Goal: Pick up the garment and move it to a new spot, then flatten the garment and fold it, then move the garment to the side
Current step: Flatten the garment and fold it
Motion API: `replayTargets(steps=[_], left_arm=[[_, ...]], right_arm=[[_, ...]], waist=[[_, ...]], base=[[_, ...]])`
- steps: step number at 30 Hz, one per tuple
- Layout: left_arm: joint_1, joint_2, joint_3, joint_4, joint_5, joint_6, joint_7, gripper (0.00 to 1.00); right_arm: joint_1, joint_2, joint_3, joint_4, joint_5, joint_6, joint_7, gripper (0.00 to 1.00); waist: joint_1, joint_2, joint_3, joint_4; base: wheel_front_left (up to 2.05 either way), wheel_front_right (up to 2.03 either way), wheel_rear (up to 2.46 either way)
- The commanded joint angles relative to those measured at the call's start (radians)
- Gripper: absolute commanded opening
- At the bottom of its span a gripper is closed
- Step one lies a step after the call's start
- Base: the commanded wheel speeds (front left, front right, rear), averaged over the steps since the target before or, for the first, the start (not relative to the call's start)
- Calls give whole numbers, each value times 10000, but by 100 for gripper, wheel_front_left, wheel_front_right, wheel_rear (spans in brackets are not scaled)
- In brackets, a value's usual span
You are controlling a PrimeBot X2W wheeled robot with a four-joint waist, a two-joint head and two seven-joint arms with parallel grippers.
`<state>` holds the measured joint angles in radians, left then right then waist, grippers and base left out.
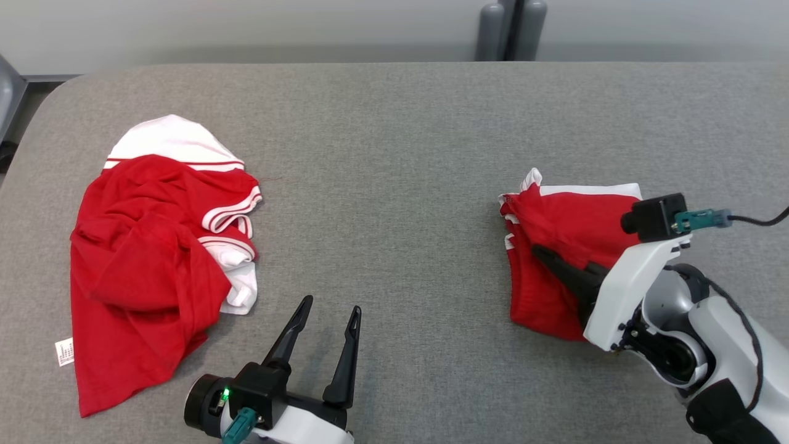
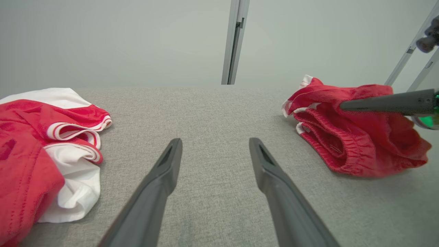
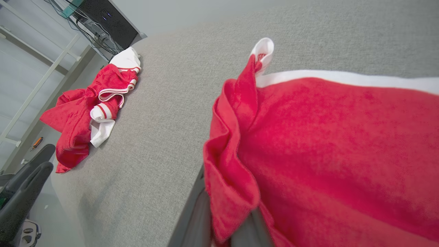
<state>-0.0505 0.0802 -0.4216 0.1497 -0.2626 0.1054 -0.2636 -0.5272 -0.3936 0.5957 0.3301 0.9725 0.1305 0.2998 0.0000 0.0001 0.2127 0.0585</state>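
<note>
1. Two pieces of clothing are lying well apart on the grey table (image 1: 394, 123): a small red garment (image 1: 567, 225) on the right and a crumpled red-and-white shirt (image 1: 142, 246) on the left.
2. The small red garment is sitting bunched on the right side of the table, with a white edge running along its far side and a white corner sticking up at its far left.
3. The right gripper (image 1: 542, 253) is reaching in from the near right and lying across the garment's top. Its fingers are pressed together, and in the right wrist view a fold of the red cloth (image 3: 233, 192) is hanging pinched between them.
4. The left gripper (image 1: 331, 305) is hovering over bare table at the near middle, between the two pieces. Its fingers (image 2: 168, 164) are spread wide and are holding nothing.
5. The shirt is resting untouched, with its white striped cuffs facing the table's middle and a small white label showing at its near left edge.
</note>
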Motion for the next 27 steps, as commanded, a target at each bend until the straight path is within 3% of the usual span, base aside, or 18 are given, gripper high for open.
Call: replayTargets(steps=[1,11,12,13,14,20,27], left_arm=[[-173,13,65,15,80,-61,-15,100],[7,-117,220,185,155,-163,-13,100],[40,-123,255,202,154,-176,-15,100],[70,-128,284,231,156,-184,-13,100],[103,-131,317,257,158,-203,-15,100],[419,-147,548,356,121,-281,-15,100],[887,-155,899,366,166,-323,-13,100]], right_arm=[[121,59,-51,42,-169,6,-72,0],[357,920,-415,738,-1392,6,-405,0],[369,963,-392,771,-1602,6,-478,15],[397,989,-396,788,-1793,6,-573,46],[440,1003,-432,812,-2002,6,-668,100],[1088,834,-1015,85,-2734,6,-1393,100],[2838,549,-3246,-850,-3715,6,-2961,100]], waist=[[0,-1,28,108],[0,-1,-20,272],[0,-1,-52,247],[0,-1,-92,219],[0,-1,-143,185],[0,-1,-585,-21],[0,-1,-1029,-264]], base=[[0,0,0],[0,0,0],[0,0,0],[0,0,0],[0,0,0],[0,0,0],[0,0,0]])
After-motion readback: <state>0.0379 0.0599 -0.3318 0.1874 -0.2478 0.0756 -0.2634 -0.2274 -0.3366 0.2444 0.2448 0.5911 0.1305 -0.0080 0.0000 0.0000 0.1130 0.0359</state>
